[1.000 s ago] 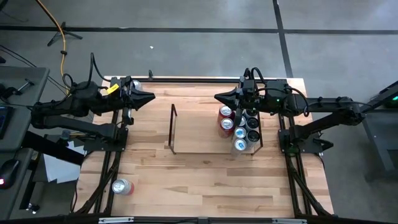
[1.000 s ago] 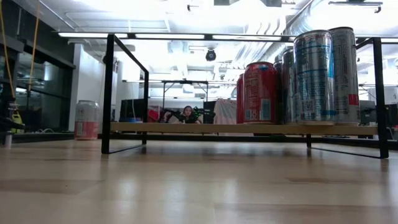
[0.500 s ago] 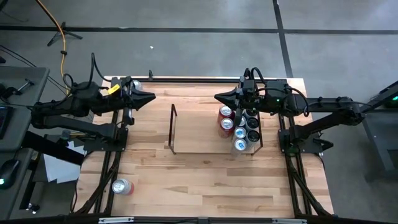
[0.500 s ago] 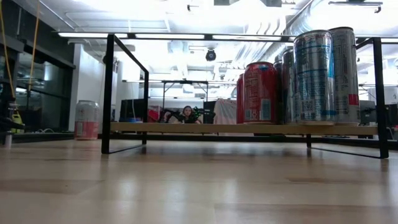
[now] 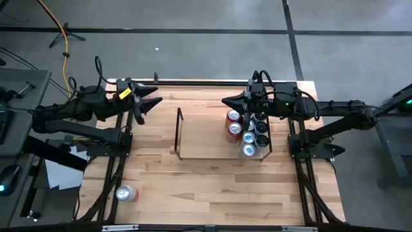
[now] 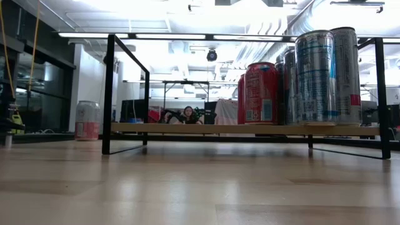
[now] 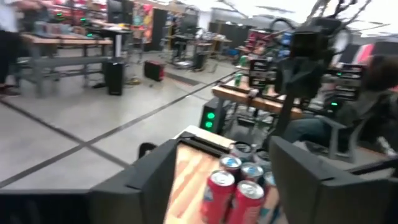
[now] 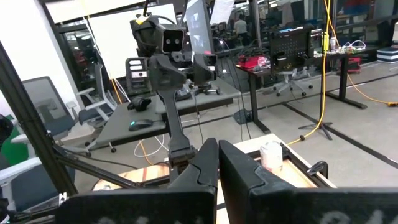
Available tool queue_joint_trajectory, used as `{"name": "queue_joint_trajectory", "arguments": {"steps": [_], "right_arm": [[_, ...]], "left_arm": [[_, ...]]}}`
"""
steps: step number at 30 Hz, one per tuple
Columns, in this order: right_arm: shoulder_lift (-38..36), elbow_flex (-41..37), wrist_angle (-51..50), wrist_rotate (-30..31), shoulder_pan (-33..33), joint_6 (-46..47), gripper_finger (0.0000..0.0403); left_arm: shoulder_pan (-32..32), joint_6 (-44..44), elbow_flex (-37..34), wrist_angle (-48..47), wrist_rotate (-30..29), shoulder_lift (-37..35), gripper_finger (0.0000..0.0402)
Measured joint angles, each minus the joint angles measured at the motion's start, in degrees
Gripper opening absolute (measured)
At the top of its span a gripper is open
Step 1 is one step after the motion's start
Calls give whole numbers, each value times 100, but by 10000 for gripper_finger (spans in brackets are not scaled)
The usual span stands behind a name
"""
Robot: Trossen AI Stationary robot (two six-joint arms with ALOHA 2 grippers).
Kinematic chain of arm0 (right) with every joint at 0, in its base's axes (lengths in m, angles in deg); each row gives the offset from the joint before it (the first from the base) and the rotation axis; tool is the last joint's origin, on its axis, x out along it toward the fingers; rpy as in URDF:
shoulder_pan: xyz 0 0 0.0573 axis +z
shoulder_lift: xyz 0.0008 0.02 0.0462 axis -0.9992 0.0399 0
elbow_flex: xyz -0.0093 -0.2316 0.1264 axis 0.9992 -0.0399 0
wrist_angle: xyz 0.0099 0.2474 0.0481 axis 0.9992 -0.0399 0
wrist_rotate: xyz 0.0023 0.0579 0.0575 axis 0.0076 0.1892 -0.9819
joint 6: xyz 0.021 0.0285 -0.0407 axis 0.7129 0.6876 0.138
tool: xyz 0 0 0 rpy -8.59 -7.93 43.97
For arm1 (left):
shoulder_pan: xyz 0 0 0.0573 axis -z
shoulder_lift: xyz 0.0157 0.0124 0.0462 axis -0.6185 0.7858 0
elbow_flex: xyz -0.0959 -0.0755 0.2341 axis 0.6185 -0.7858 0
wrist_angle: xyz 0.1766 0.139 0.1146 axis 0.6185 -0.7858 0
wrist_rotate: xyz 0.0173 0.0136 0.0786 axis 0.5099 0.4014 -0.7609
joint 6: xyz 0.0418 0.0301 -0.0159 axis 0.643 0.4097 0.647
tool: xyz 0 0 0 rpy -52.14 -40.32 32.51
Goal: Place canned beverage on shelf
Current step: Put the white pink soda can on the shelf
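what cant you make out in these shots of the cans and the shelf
- Cans on the shelf: the high view shows about eight tops at the right end, partly under the right gripper; the low view overlaps them, so no firm count.
- Can labels: too small from above, blurred in the left wrist view.
- Loose can at the table's near left corner: out of every other view.
- Can near the open left gripper: mostly hidden by the arm.

No lettering on the cans (image 6: pixel 294 78) is legible
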Motion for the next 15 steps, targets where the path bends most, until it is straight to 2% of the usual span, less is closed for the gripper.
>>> {"name": "queue_joint_trajectory", "arguments": {"steps": [5, 8, 10, 13, 15], "right_arm": [[0, 0, 0, 0, 0, 0, 0], [0, 0, 0, 0, 0, 0, 0], [0, 0, 0, 0, 2, 0, 0], [0, 0, 0, 2, 0, 0, 0], [0, 0, 0, 2, 0, 0, 0]], "left_arm": [[0, -161, 0, -179, -301, 0, 287], [0, -357, 0, -251, -337, 5, 316], [-22, -679, 36, -329, -646, 79, 328], [-296, -1660, 364, -1207, -1237, 333, 334], [-660, -2064, 691, -2189, -1266, 582, 335]]}}
